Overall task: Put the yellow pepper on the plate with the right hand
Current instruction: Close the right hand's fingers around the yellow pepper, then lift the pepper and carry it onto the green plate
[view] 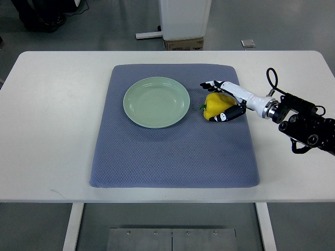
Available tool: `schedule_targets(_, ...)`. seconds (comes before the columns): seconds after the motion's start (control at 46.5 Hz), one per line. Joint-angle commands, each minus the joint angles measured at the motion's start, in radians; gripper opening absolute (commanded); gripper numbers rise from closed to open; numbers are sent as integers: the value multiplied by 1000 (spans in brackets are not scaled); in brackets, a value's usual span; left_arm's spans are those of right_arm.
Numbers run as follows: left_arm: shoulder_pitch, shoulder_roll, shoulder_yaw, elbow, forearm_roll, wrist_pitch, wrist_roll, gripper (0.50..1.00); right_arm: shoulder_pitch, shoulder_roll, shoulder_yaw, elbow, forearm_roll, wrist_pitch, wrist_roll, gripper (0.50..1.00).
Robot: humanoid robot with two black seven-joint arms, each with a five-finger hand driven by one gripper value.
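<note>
Inside the right hand (224, 102), fingers still open around it, sits the yellow pepper (215, 105), on the blue mat (172, 151); just beyond its fingertips lies the green plate (137, 107).

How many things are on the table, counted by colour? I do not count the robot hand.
Green: 1, the plate
Yellow: 1, the yellow pepper
Blue-grey: 1, the mat
Total: 3

White table (52, 130) on a grey floor (104, 21); a white cabinet (184, 18), perhaps, stands behind.
</note>
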Motion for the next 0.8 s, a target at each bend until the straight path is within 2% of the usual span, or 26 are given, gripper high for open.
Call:
schedule_targets(0.0, 0, 0, 0, 0, -1, 0, 0, 1000, 0, 6, 0, -7, 0, 0, 0, 797)
schedule_targets(0.151, 0, 0, 0, 0, -1, 0, 0, 1000, -11, 20, 0, -15, 0, 0, -1, 655)
schedule_targets(0.194, 0, 0, 0, 0, -1, 0, 0, 1000, -13, 24, 0, -19, 2, 0, -3, 592)
schedule_targets(0.237, 0, 0, 0, 0, -1, 0, 0, 1000, -13, 29, 0, -22, 2, 0, -4, 508)
schedule_targets(0.258, 0, 0, 0, 0, -1, 0, 0, 1000, -13, 31, 0, -24, 2, 0, -4, 500)
schedule_targets(0.774, 0, 0, 0, -1, -1, 0, 0, 1000, 32, 23, 45, -15, 20, 5, -15, 500)
